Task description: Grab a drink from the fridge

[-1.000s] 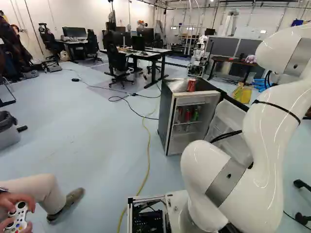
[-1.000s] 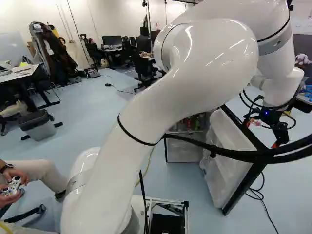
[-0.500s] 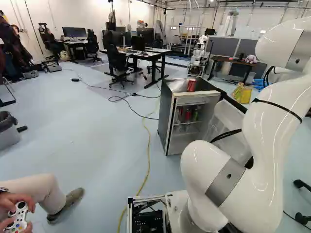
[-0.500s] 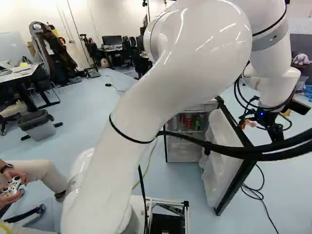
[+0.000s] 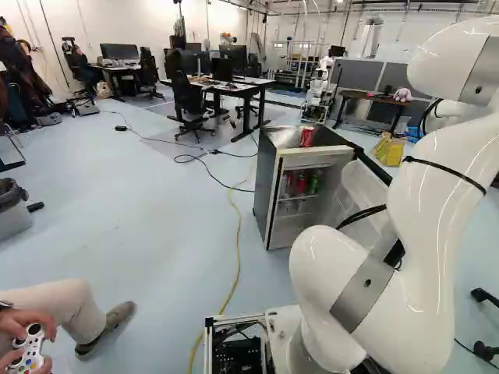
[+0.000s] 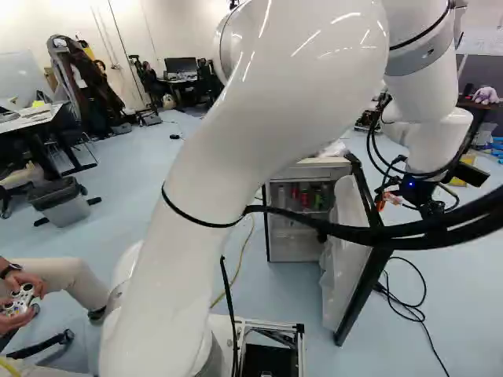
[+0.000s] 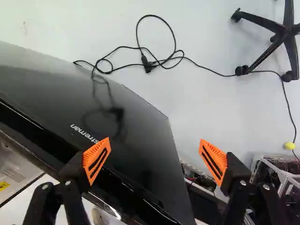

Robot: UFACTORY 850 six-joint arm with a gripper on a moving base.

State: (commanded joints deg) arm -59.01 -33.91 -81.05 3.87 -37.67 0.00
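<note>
Door: shiny black slab, swung inward; smooth white arm moved too.
Gripper: black, orange-padded, spread wide by door's edge, empty, perhaps for pushing.

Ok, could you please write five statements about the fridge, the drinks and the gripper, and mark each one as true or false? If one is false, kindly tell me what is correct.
1. The door of the fridge stands open. True.
2. The gripper is shut on a green can. False: the gripper is open and holds nothing.
3. A red can stands on top of the fridge. True.
4. The cans inside the fridge are all green. False: a red one stands there beside a green one.
5. The gripper is inside the fridge. False: it is outside, by the outer face of the door.
</note>
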